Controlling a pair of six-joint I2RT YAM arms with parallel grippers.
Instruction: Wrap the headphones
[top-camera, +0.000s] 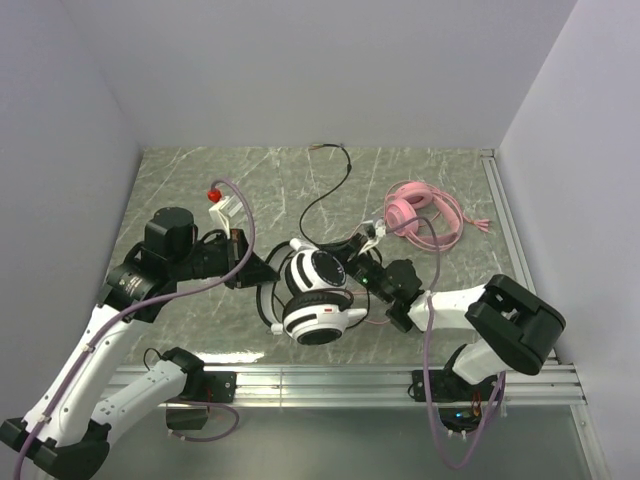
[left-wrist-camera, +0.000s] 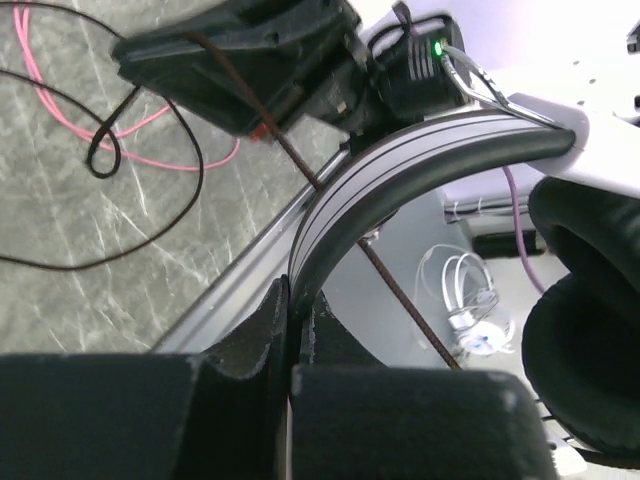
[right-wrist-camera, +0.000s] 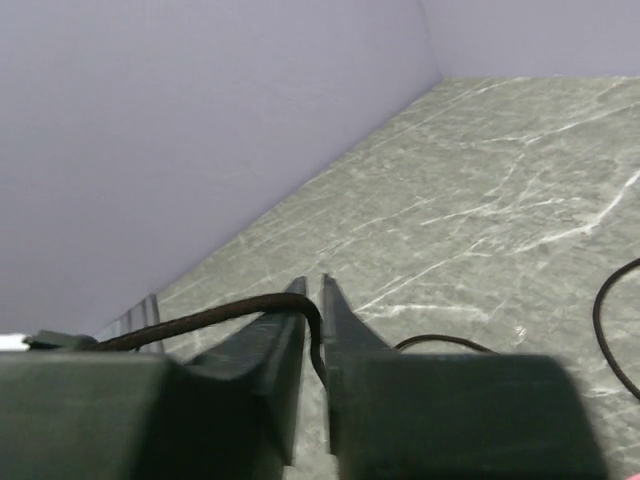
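The black and white headphones (top-camera: 315, 298) are held just above the table's near middle. My left gripper (top-camera: 262, 273) is shut on their headband (left-wrist-camera: 420, 160); the jaws (left-wrist-camera: 300, 295) pinch the band's edge, and a black ear pad (left-wrist-camera: 590, 340) sits at the right. Their black cable (top-camera: 318, 195) loops away over the table. My right gripper (top-camera: 355, 258) is just right of the headset, shut on that black cable (right-wrist-camera: 200, 320), which bends down between the jaws (right-wrist-camera: 312, 285). The pink headphones (top-camera: 420, 212) lie at the back right, apart from both grippers.
An aluminium rail (top-camera: 350, 378) runs along the near edge and another (top-camera: 505, 220) along the right side. Grey walls close in the left, back and right. A pink cable (left-wrist-camera: 150, 150) and a loop of black cable (left-wrist-camera: 100, 150) lie on the marble top.
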